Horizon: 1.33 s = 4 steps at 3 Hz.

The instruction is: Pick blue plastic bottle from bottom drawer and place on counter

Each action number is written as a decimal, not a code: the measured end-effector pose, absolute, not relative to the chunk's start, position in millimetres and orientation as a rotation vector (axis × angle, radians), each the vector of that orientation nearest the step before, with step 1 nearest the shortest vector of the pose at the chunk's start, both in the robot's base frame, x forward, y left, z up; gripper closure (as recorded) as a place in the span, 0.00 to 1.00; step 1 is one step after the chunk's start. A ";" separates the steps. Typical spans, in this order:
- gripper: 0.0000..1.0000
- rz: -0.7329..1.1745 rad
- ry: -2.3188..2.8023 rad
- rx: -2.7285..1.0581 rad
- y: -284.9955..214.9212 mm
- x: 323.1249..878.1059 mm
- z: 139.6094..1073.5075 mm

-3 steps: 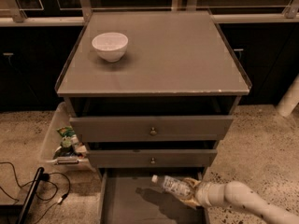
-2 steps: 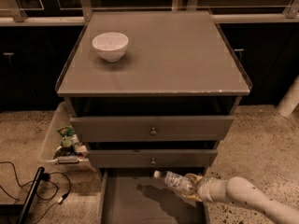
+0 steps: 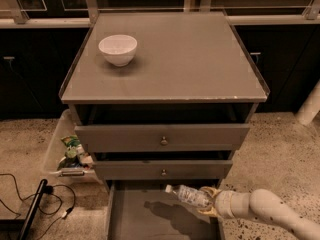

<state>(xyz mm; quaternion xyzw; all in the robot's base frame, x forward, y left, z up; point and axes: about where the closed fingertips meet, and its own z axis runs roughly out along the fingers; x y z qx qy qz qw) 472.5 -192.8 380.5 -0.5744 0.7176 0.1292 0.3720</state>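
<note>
So the tool (image 3: pixel 206 203) sits low at the front right of the cabinet, at the end of the white arm (image 3: pixel 272 210) that reaches in from the right. It's over the right side of the bottom drawer (image 3: pixel 131 225). Looks to me like it's clamped on the base end of the blue plastic bottle (image 3: pixel 189 196).

The bottle sticks out to the tool's left, lying nearly flat. Its long axis runs left-right across the drawer, and the white cap is the end farthest from the tool, tipped up a little. It's clear of the drawer floor, since its shadow lies on the grey floor below and left of it, so I'd call it lifted, not resting.

Here's what matters for the next bit: the cap end is just in front of and below the middle drawer (image 3: pixel 163 170), which is pulled out a little. Just up and beyond that from the tool, the top drawer (image 3: pixel 162 138) pokes out too. Both fronts overhang the path, so my guess is the bottle has to come back toward the tool's side before going up, or the cap end clips a drawer front.

The tabletop (image 3: pixel 195 59) is well above and beyond the tool. The white bowl (image 3: pixel 118 49) sits at its far left, well apart from the tool, so the right and middle look like the natural spot to put the bottle down.
</note>
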 end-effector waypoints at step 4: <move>1.00 0.142 1.531 -1.624 -239.2 430.0 659.7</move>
